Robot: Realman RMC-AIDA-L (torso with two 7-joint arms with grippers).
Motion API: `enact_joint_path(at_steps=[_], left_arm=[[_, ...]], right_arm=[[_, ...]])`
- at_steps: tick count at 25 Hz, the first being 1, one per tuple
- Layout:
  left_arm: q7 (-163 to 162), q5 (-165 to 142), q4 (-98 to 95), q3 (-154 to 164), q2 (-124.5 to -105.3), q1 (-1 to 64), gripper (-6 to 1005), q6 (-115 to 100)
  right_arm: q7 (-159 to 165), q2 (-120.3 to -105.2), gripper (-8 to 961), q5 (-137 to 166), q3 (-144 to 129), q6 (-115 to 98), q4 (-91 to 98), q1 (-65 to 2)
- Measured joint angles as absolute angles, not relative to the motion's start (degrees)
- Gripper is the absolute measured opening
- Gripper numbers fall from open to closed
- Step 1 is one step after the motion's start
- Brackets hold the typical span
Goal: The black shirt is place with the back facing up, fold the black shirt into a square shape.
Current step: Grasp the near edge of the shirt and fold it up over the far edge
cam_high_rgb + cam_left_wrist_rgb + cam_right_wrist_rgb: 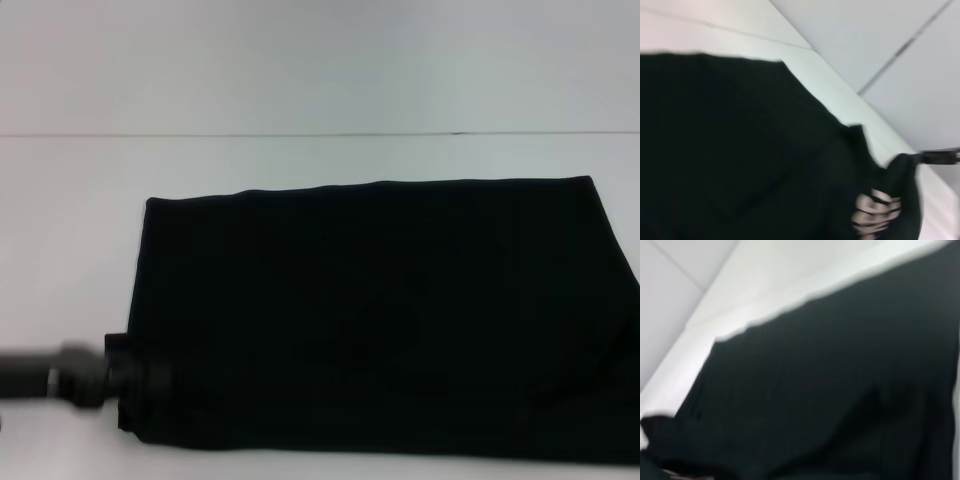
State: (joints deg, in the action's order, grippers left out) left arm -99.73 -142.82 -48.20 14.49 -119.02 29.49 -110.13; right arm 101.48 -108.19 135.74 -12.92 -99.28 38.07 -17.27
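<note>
The black shirt [370, 310] is partly lifted off the white desk [300, 160], folded into a wide block shape. Its top edge is running almost straight across, and its far right side is going off the edge of the head view.

The left gripper [125, 378] is reaching in low from the left side, with its grey and black wrist showing beside the shirt. It is sitting right at the near left corner of the shirt. A small flap of black cloth is sticking out just above it. In the head view the fingers are dark against the dark cloth, so I cannot tell if they are apart or together, or if they are pinching the cloth.

In the left wrist view, the shirt [740, 150] is filling most of the picture, and a bunched bit of its edge is standing up close to the camera. Something pale is showing under that bunched cloth, but it is too blurry to name.

In the right wrist view, the shirt [840, 390] is also filling most of the picture, with the white desk [790, 280] past its far edge. The right gripper's fingers are almost closed, most likely on the shirt.
</note>
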Motion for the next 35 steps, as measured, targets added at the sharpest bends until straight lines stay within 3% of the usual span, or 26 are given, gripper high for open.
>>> enact_joint_path(at_steps=[7, 18, 26, 35], left_arm=[[-102.6, -142.7, -39.0, 14.4, -115.15, 40.4, 59, -93.9], [-105.4, -142.7, -31.4, 20.9, -115.47, 49.1, 64, -62.2], [-105.3, -142.6, -29.2, 22.9, -115.69, 51.6, 67, -51.8], [-105.5, -141.2, -29.1, 23.2, -115.67, 51.9, 71, -48.3]], right_arm=[[103.9, -107.56, 34, 135.7, -10.8, -91.3, 37.2, -28.2], [110.3, -107.53, 34, 137.0, -19.7, -63.8, 26.5, -41.7], [109.6, -109.14, 35, 136.6, -21.8, -49.3, 22.8, -47.1], [109.9, -108.64, 35, 136.6, -24.3, -44.4, 22.8, -50.8]])
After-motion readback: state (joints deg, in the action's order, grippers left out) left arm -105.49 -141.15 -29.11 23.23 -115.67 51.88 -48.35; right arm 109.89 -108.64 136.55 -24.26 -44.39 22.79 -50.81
